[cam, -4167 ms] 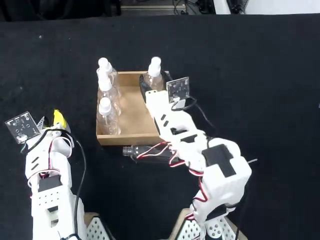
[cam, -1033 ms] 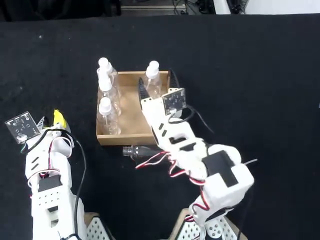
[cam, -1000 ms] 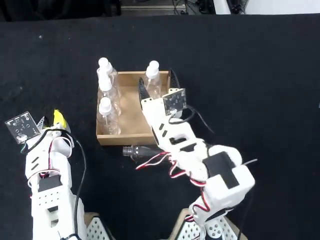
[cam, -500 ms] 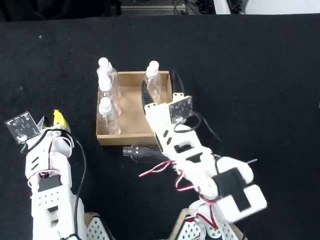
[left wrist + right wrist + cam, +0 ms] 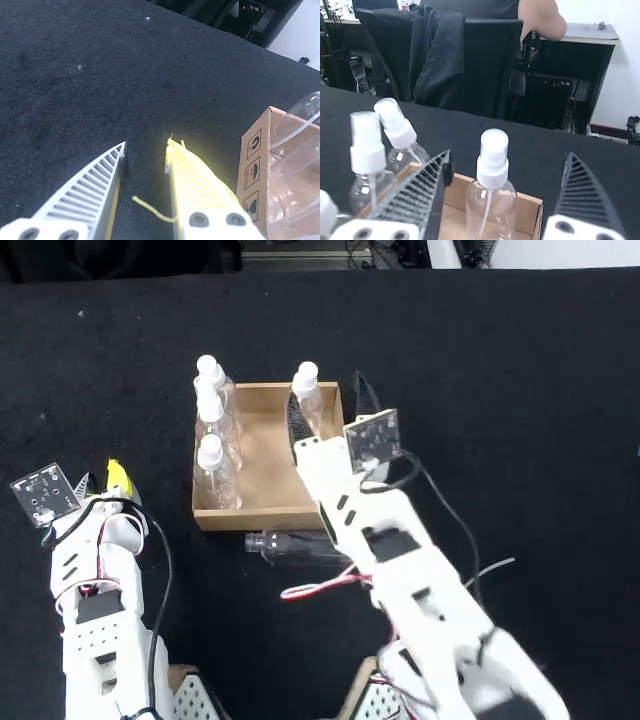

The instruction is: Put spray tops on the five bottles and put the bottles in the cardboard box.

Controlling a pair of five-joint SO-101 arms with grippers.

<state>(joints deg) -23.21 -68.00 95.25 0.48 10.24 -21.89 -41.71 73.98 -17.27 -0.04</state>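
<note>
I see the black cloth table [image 5: 520,390]; a dark chair [image 5: 480,55] stands behind it. Upper centre, the right gripper [image 5: 325,390] gapes wide; lower left, the left gripper [image 5: 103,474] is slightly parted. Both hold nothing.

White two-arm rig with its right arm moving, both sets of jaws parted.
White jointed left arm [image 5: 95,570] drawn back near its base, white-and-yellow ribbed left gripper [image 5: 146,145] pointing forward, fingers only narrowly apart; white jointed right arm [image 5: 400,550] stretched far forward, black ribbed right gripper [image 5: 509,155] spread wide, fingertips level.
</note>
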